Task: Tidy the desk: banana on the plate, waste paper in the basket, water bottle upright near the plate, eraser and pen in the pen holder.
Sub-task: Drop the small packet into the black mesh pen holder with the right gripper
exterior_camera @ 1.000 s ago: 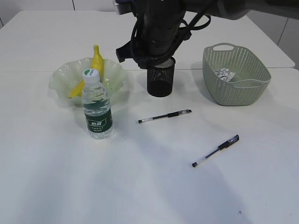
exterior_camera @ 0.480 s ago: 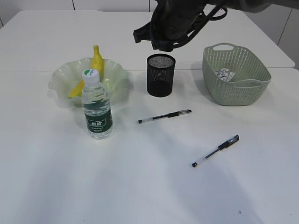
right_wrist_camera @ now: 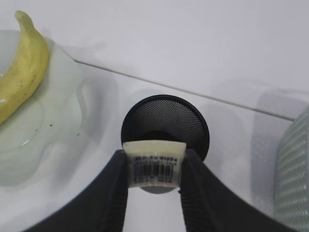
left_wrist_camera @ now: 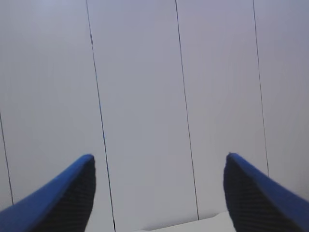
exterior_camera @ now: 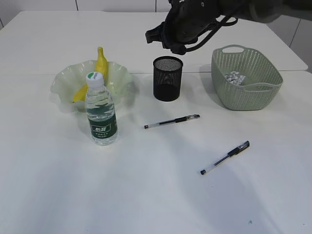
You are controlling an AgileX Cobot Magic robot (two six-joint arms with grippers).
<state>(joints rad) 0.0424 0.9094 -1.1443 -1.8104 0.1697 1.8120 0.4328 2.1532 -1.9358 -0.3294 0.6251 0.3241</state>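
Right end effector (right_wrist_camera: 153,191) grips the eraser (right_wrist_camera: 154,164) above the holder (exterior_camera: 167,78), between plate (exterior_camera: 66,80) with banana (exterior_camera: 100,66) and basket (exterior_camera: 246,78), two pens (exterior_camera: 171,121) on the bench (exterior_camera: 156,195); left end effector (left_wrist_camera: 159,193) gapes empty.

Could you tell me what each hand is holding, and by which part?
The right hand pinches the eraser by its two sides; the left hand holds nothing.
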